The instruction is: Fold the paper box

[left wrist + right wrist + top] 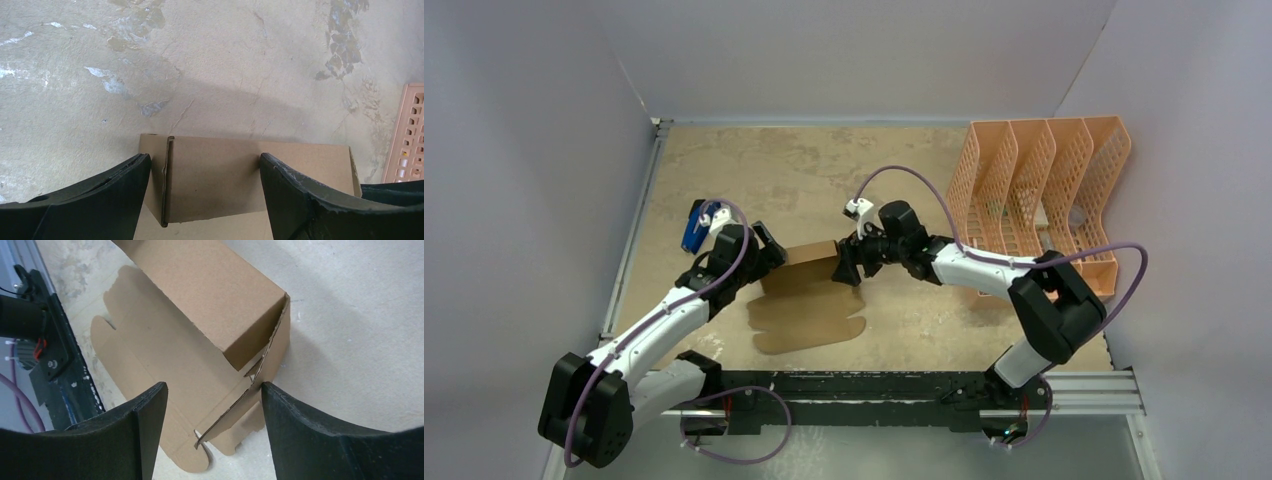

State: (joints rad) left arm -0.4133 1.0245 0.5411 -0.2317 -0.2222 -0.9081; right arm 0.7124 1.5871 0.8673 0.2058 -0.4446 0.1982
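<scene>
The paper box [809, 270] is plain brown cardboard, partly folded, in the middle of the table. One long wall stands up. A flat panel with rounded tabs [809, 322] lies toward the near edge. My left gripper [769, 258] is at the box's left end, open. In the left wrist view my left gripper [205, 160] straddles the raised wall [225, 180]. My right gripper [844, 268] is at the right end, open. In the right wrist view my right gripper [212, 387] has a raised side flap [240, 405] between its fingers, against the right finger [300, 430].
A peach-orange perforated file organizer [1044, 190] stands at the back right; its edge shows in the left wrist view [407, 135]. A small blue object [694, 228] lies just behind the left gripper. A black metal rail [874, 385] runs along the near edge.
</scene>
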